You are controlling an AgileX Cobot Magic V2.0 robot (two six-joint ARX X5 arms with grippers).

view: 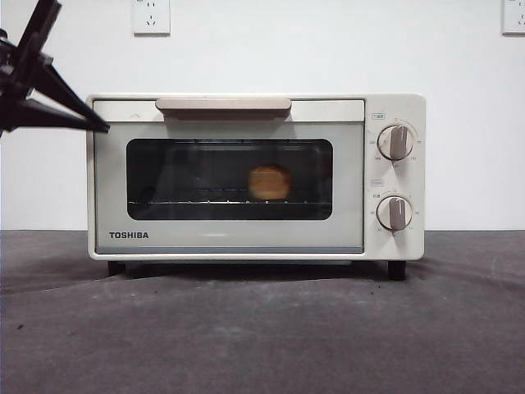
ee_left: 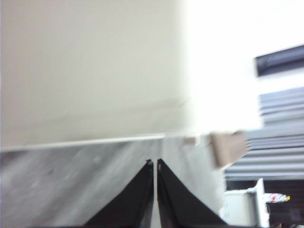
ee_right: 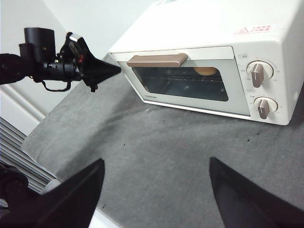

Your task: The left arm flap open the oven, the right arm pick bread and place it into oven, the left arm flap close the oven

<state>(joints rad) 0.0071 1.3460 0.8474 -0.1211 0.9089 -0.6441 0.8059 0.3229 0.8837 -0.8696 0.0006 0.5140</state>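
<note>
Front view: one oven (view: 246,176), one bread (view: 270,182).

Oven (view: 246,176) sits mid-table (view: 262,328), door up. Bread (view: 270,182) inside on rack, right of centre behind window. Left gripper (view: 98,127) just beside oven's top-left corner. Right gripper (ee_right: 156,190) well back, in front of oven.

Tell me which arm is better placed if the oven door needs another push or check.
Left. The left gripper, jaws shut, sits right at the oven's upper left corner beside the handle. The right gripper hangs open, well back over the table. The door looks shut with the bread inside.
</note>
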